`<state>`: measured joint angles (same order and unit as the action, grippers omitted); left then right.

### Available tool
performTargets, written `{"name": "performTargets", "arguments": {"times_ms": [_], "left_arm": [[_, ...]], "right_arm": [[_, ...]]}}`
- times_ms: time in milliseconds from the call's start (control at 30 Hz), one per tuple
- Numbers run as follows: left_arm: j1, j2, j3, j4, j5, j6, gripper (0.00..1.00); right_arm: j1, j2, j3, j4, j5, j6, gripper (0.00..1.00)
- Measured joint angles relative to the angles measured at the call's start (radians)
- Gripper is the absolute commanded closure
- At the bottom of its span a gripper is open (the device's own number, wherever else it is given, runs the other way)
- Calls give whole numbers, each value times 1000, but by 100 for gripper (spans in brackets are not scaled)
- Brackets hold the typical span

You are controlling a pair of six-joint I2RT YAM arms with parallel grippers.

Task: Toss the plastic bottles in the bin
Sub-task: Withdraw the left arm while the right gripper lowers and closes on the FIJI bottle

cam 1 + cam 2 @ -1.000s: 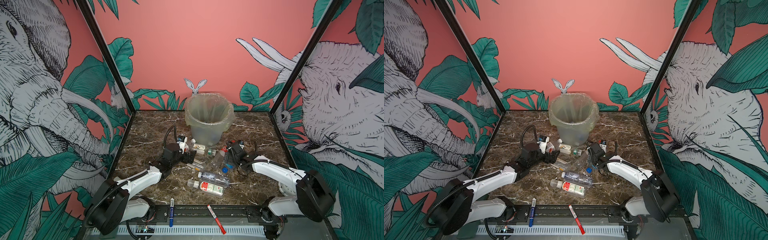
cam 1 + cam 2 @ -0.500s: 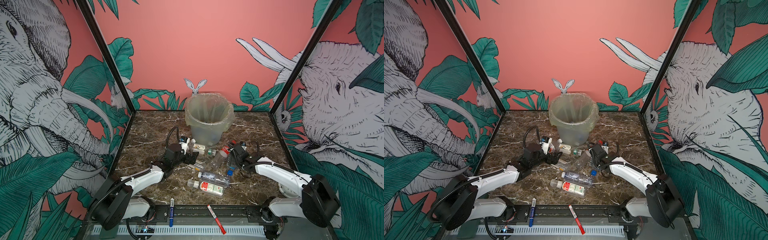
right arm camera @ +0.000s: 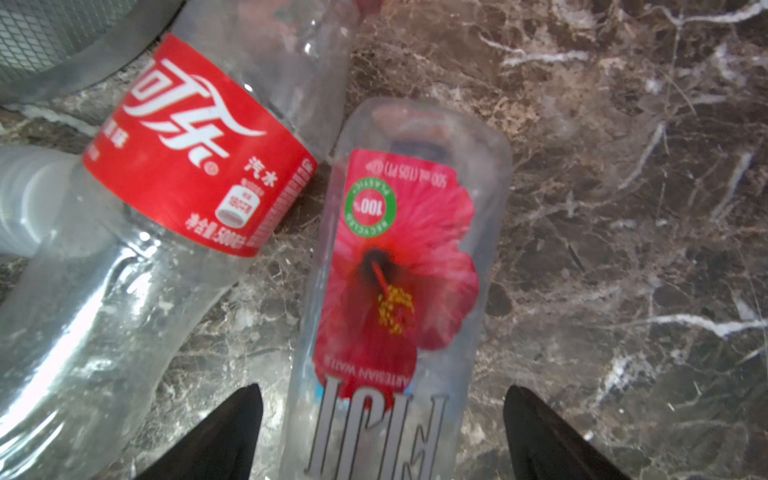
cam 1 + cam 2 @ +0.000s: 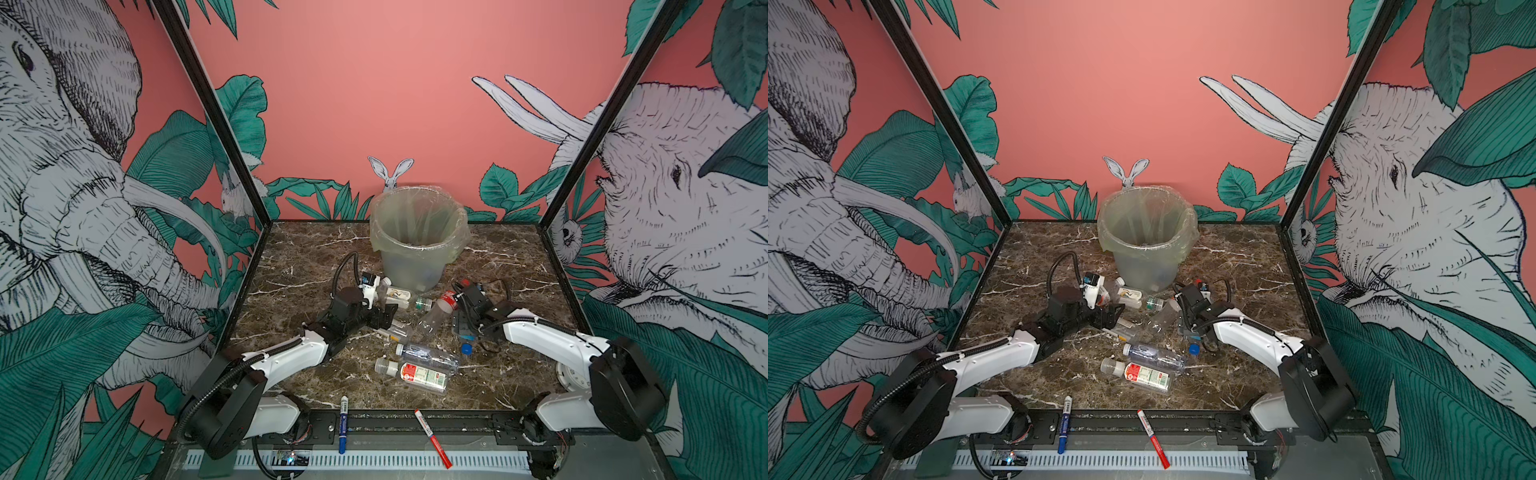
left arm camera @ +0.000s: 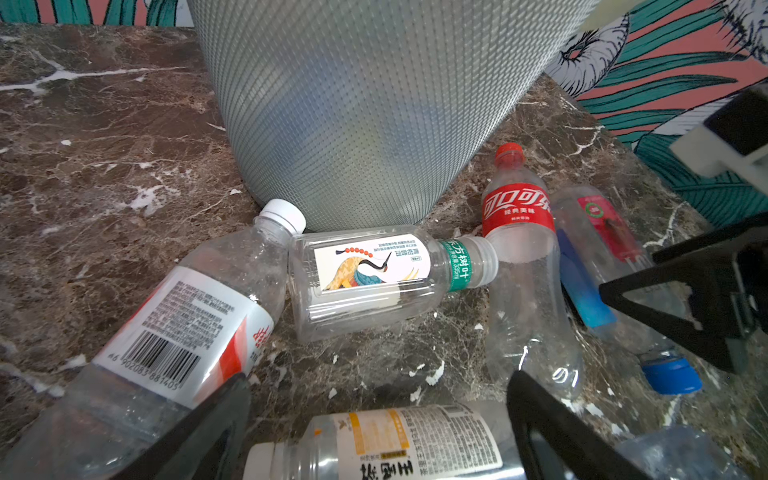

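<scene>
While both arms reach low into the scatter of plastic bottles in front of the bin, neither has a grip on anything.

Bin: upright, mid-back of the bench, clear bag folded over its rim.

Right gripper: jaws wide apart, astride the flower-label bottle, with a gap showing on each side. That bottle lies flat just beside the cola bottle, whose red-capped end is nearest the bin.

Left gripper: jaws wide apart, nothing clamped. The yellow-label bottle lies crosswise under the gap. Beyond it the crane-label bottle lies at the foot of the bin, its cap end up against the cola bottle.

Front pair of bottles: side by side, nearer the bench edge.

Blue pen and red pen: on the front rail.
</scene>
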<state>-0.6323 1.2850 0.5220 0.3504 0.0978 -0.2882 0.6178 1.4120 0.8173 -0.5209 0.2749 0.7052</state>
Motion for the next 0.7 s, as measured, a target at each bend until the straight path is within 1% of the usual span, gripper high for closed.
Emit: {"name": "performTargets", "arguments": {"times_ms": [167, 400, 533, 700], "left_arm": [[0, 0, 0, 0, -1, 0, 3], [0, 0, 0, -1, -3, 0, 3], [0, 0, 0, -1, -4, 0, 3], [0, 0, 0, -1, -4, 0, 3]], "right_arm": [[-6, 39, 32, 5, 6, -18, 11], [-16, 61, 35, 8, 18, -18, 13], [-27, 74, 35, 18, 16, -17, 18], [-36, 81, 35, 42, 8, -17, 19]]}}
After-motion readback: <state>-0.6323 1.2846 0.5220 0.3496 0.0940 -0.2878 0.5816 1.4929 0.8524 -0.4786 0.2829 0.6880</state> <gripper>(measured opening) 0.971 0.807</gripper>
